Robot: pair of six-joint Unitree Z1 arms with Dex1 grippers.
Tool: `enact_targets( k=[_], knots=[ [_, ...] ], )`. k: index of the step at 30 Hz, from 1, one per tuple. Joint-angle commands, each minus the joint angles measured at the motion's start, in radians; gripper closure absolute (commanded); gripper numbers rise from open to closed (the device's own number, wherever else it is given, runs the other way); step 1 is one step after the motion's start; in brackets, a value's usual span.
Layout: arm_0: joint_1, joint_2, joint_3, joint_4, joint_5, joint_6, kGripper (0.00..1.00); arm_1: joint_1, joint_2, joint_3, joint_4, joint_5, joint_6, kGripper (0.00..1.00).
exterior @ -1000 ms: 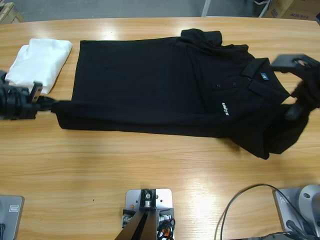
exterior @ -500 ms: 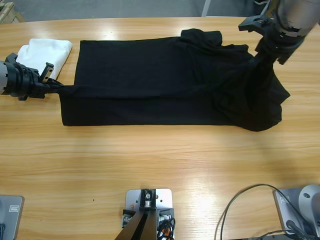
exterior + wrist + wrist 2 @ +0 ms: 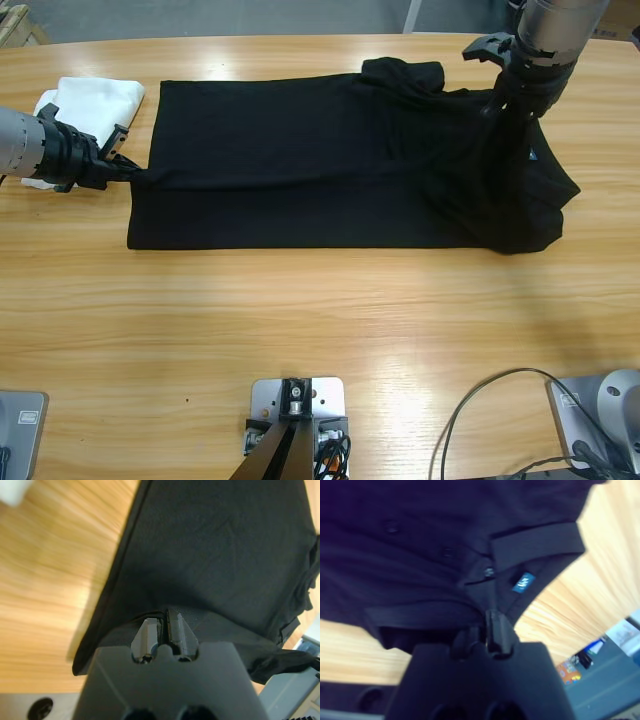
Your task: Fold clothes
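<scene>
The left pincer (image 3: 128, 172) is clenched on the hem corner of the black polo shirt (image 3: 330, 160); the right pincer (image 3: 500, 105) grasps cloth beside the collar (image 3: 540, 540). The shirt lies across the worktop (image 3: 320, 330), half folded. Both should lower together, keeping the edge taut. No container is visible.

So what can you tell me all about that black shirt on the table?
The black polo shirt looks like soft fabric, lying lengthwise on the wooden table, folded over on itself. The right wrist view shows its collar, buttons and a small blue neck label. The left gripper pinches its hem end, and the right gripper lifts the collar end. A white folded garment lies just beyond the hem.
</scene>
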Motion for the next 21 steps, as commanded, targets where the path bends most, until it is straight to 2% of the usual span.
enact_targets(
  k=[1, 4, 6, 8, 9, 10, 12, 14, 18, 21],
  knots=[
    [0.035, 0.09, -0.051, -0.014, -0.032, 0.036, 0.045, -0.004, -0.065, 0.01, 0.045, -0.036, 0.11, 0.0],
    [0.029, 0.069, -0.059, -0.021, -0.035, 0.067, 0.046, 0.004, -0.177, 0.041, 0.101, 0.022, 0.171, 0.011],
    [0.004, 0.047, -0.058, -0.026, -0.043, 0.084, 0.046, 0.012, -0.246, 0.118, 0.124, 0.115, 0.268, 0.224],
    [-0.03, 0.035, -0.051, -0.026, -0.046, 0.113, 0.05, 0.026, -0.318, 0.291, 0.007, 0.188, 0.392, 0.254],
    [-0.049, 0.031, -0.044, -0.026, -0.046, 0.123, 0.055, 0.026, -0.349, 0.398, -0.096, 0.227, 0.468, 0.351],
    [-0.064, 0.029, -0.037, -0.025, -0.046, 0.127, 0.055, 0.026, -0.364, 0.469, -0.175, 0.24, 0.53, 0.368],
    [-0.095, 0.016, -0.026, -0.022, -0.046, 0.159, 0.059, 0.023, -0.357, 0.567, -0.316, 0.267, 0.638, 0.374],
    [-0.131, 0.003, -0.023, -0.009, -0.046, 0.204, 0.059, 0.002, -0.298, 0.576, -0.382, 0.285, 0.697, 0.4],
    [-0.181, 0.01, -0.005, -0.004, -0.046, 0.246, 0.059, -0.057, -0.212, 0.478, -0.402, 0.295, 0.713, 0.598],
    [-0.184, 0.001, -0.002, -0.004, -0.045, 0.239, 0.059, -0.092, -0.145, 0.414, -0.375, 0.299, 0.705, 0.598]
  ],
)
